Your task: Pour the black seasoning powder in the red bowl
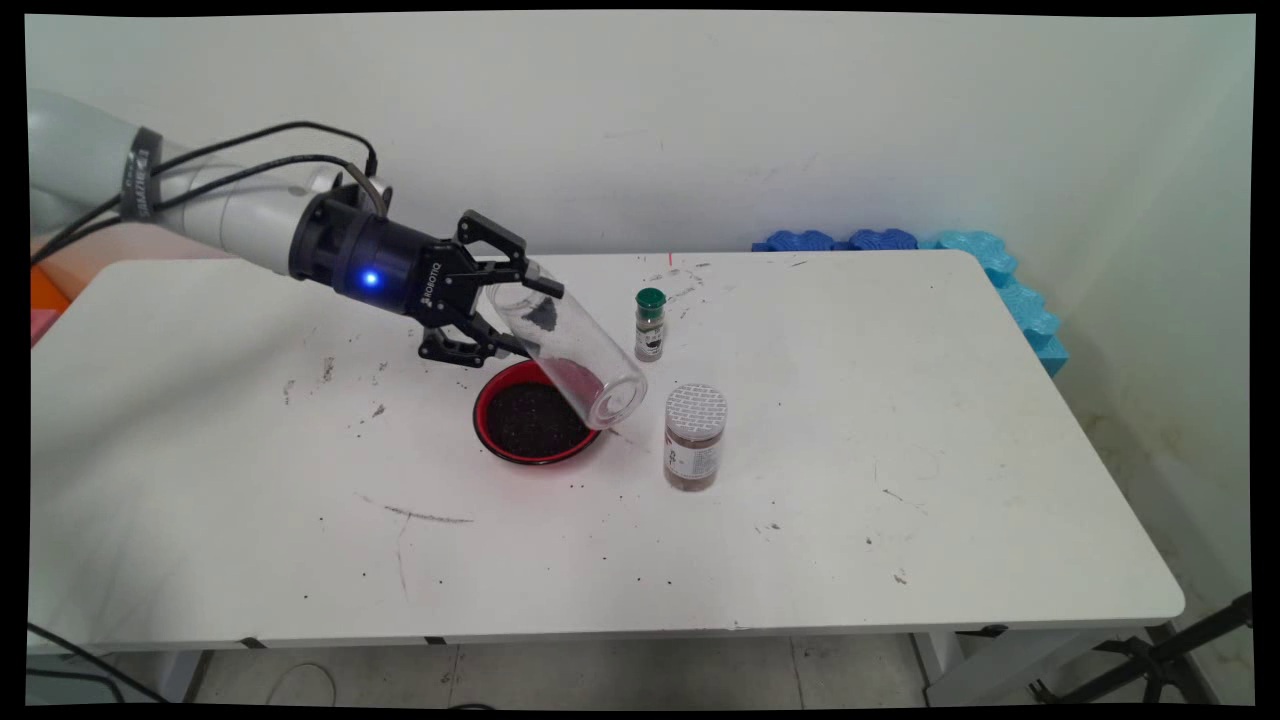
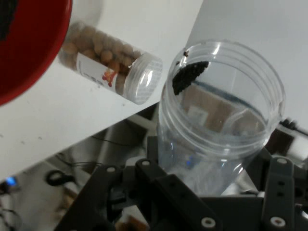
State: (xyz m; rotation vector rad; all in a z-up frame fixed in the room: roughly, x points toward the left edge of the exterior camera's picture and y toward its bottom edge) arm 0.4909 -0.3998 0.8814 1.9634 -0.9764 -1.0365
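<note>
I have the end effector (image 1: pixel 515 315) clamped on a clear plastic jar (image 1: pixel 570 355), gripping it near its rim. The jar is tilted, mouth up, over a red bowl (image 1: pixel 530 420) of dark grains on the worktop (image 1: pixel 800 520). A clump of dark grains (image 2: pixel 188 77) clings inside the jar near its rim. I judge the jar light, smooth and thin-walled, so it could slip or flex. Just right of the bowl stand a green-capped spice bottle (image 1: pixel 650 325) and a white-lidded jar (image 1: pixel 695 435).
</note>
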